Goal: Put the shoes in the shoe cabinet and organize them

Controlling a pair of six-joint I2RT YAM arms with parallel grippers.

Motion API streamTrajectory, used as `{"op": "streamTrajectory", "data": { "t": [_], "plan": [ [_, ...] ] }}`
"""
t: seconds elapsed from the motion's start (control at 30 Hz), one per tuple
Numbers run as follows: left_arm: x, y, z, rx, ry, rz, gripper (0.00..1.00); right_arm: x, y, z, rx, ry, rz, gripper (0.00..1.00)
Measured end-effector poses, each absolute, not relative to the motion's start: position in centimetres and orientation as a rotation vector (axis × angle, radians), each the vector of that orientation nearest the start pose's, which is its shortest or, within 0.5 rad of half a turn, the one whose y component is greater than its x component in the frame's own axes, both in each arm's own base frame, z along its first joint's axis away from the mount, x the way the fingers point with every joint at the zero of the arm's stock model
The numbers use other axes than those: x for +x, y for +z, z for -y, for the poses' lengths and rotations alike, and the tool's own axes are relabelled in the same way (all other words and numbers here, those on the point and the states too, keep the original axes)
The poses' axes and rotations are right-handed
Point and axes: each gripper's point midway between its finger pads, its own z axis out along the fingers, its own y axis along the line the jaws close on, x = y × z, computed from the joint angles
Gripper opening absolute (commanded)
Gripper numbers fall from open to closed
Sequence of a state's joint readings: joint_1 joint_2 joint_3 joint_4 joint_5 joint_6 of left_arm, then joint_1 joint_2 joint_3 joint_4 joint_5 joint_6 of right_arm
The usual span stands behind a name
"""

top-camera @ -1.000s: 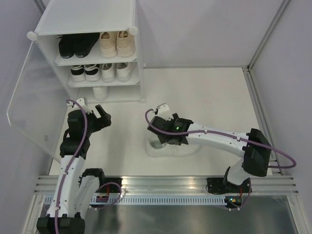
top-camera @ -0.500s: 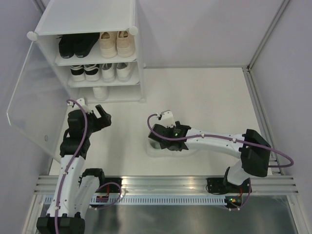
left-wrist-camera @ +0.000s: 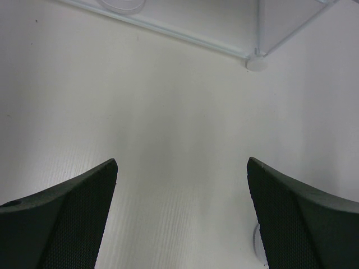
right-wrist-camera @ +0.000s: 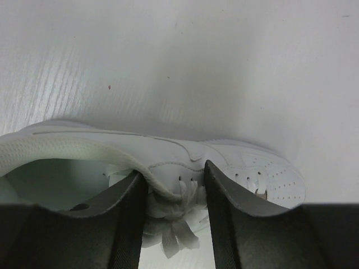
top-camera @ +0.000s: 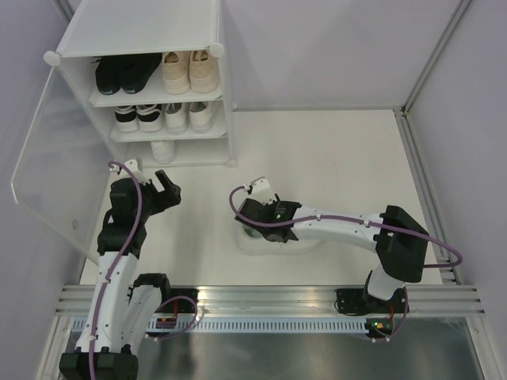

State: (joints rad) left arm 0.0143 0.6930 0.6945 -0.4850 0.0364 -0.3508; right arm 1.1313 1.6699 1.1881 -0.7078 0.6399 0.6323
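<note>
A white sneaker (top-camera: 252, 244) (right-wrist-camera: 247, 162) lies on its sole on the floor, mid-table, toe to the right. My right gripper (top-camera: 268, 226) (right-wrist-camera: 173, 171) is down on it, jaws closing on its tongue and laces, one finger inside the opening. The shoe cabinet (top-camera: 139, 32) stands at the back left. It holds a black pair (top-camera: 127, 73) and a beige pair (top-camera: 190, 70) on top, a black-and-white pair (top-camera: 136, 116) and a white pair (top-camera: 188, 116) below, and one white shoe (top-camera: 163, 149) at the bottom. My left gripper (top-camera: 162, 188) (left-wrist-camera: 181, 162) hangs open and empty before the cabinet.
The cabinet's frosted door (top-camera: 47, 166) swings out to the left beside my left arm. A round corner connector (left-wrist-camera: 257, 61) of the cabinet shows ahead of the left gripper. White walls close the back and right; a metal rail (top-camera: 269, 301) runs along the near edge.
My right gripper has dropped onto the white sneaker, shifted slightly left, and its jaws have narrowed onto the tongue. The left arm has not moved.
</note>
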Motion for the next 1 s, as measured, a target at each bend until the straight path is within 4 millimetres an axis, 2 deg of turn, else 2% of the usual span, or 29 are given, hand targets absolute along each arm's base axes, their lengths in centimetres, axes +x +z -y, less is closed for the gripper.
{"op": "streamTrajectory", "data": {
  "t": [0.13,0.33,0.47,0.6,0.77,0.8,0.87,0.9,0.93,1.0],
  "plan": [
    [26.4,19.2,1.7,-0.352,-0.245,-2.033,0.98,22.5,9.2,-28.3,-0.63,-0.154,-2.336,0.01],
    [26.4,19.3,1.7,-0.353,-0.245,-2.03,0.98,21.6,9.7,-30.5,-1.083,-0.108,-2.211,0.01],
    [26.3,19.5,1.5,-0.356,-0.237,-2.017,0.98,21.0,10.7,-33.6,-1.312,0.045,-2.093,0.01],
    [26.2,19.9,1.2,-0.365,-0.22,-2.0,0.98,19.7,12.7,-37.4,-1.501,0.231,-1.94,0.01],
    [26.1,19.8,1.0,-0.373,-0.207,-2.0,0.98,18.4,14.8,-40.8,-1.64,0.355,-1.773,0.02],
    [26.0,19.8,1.0,-0.373,-0.207,-2.001,0.99,18.2,15.0,-41.2,-1.646,0.37,-1.754,0.04],
    [26.0,19.8,1.0,-0.371,-0.21,-2.003,0.99,18.0,15.2,-41.6,-1.655,0.388,-1.734,0.17],
    [26.0,19.8,1.2,-0.366,-0.218,-2.005,0.99,17.9,15.1,-41.6,-1.658,0.391,-1.732,0.24],
    [26.0,19.7,1.3,-0.362,-0.225,-2.008,0.99,17.9,15.1,-41.6,-1.656,0.39,-1.735,0.42],
    [25.8,19.6,2.0,-0.339,-0.266,-2.024,0.99,18.0,15.1,-41.5,-1.644,0.386,-1.746,0.52]
  ]
}}
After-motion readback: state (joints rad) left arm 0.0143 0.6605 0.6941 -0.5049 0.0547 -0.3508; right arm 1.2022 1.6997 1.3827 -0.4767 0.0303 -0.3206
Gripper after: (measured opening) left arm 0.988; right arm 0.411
